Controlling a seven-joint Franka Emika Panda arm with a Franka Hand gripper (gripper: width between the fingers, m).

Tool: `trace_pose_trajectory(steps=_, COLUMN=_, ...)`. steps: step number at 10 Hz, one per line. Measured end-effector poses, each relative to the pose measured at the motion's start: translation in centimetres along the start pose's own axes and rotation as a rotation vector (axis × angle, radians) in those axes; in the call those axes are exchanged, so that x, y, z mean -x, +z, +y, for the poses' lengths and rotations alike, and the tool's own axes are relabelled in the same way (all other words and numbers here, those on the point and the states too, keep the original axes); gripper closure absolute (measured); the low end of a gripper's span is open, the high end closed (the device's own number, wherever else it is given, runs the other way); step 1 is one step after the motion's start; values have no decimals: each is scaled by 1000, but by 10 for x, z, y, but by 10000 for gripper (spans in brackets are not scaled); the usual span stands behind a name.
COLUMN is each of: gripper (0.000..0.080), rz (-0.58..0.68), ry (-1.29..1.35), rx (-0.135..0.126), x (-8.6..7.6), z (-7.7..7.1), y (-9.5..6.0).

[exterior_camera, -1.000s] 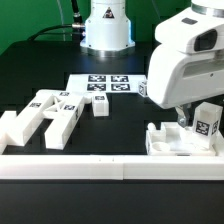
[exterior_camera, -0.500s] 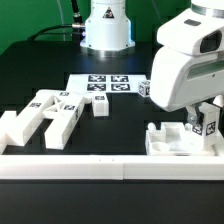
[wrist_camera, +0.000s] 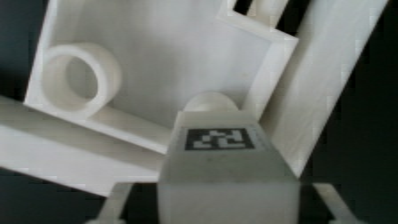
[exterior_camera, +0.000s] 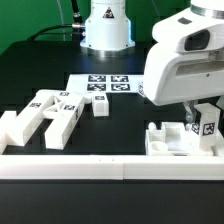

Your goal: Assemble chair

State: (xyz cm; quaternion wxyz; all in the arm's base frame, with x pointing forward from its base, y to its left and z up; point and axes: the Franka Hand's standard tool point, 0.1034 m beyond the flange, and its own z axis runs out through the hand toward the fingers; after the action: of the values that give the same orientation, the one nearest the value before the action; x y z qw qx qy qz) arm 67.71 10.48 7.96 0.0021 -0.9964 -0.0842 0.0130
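Note:
My gripper (exterior_camera: 203, 122) hangs low at the exterior view's right, shut on a small white tagged chair piece (exterior_camera: 208, 125). In the wrist view that piece (wrist_camera: 222, 140) fills the gap between the jaws of my gripper (wrist_camera: 226, 200), tag facing the camera. Just beyond it lies a white chair slab (wrist_camera: 125, 105) with a round hole and raised edges. In the exterior view this slab (exterior_camera: 165, 140) rests on the table under the held piece. More white chair pieces (exterior_camera: 45, 115) lie in a loose group at the left, and a small tagged block (exterior_camera: 100, 107) sits apart from them.
The marker board (exterior_camera: 105, 85) lies flat at the back middle, in front of the robot base (exterior_camera: 106, 30). A long white border rail (exterior_camera: 100, 166) runs across the black table.
The jaws have closed from wide open onto the tagged piece. The arm's head has turned slightly in place. The loose pieces have not moved.

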Motion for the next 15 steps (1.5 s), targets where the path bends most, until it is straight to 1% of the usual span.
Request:
trace_pose_trajectory(steps=2, gripper=509, rz=-1, ry=198, rx=-9, x=0, z=-3, y=1)
trace_pose_trajectory(steps=6, gripper=509, rz=-4, ry=523, rx=-16, x=0, z=-7, y=1)
trace_pose_trajectory(steps=7, gripper=509, rz=-6, ry=618, rx=-23, x=0, z=-9, y=1)
trace_pose_trajectory(steps=10, gripper=509, rz=-9, ry=787, rx=-26, x=0, z=-9, y=1)
trace_pose_trajectory(steps=11, gripper=426, rz=-11, ry=853, rx=-26, x=0, z=-10, y=2)
trace_pose_trajectory(steps=12, gripper=290, rz=-10, ry=811, rx=-26, x=0, z=-10, y=2)
trace_pose_trajectory(steps=13, gripper=290, rz=-19, ry=750, rx=-19, x=2, z=-10, y=2)
trace_pose_trajectory(steps=14, gripper=176, rz=-27, ry=702, rx=-17, x=3, z=-11, y=1)
trace_pose_trajectory(steps=15, gripper=158, rz=-24, ry=609, rx=-20, x=2, z=-10, y=1)
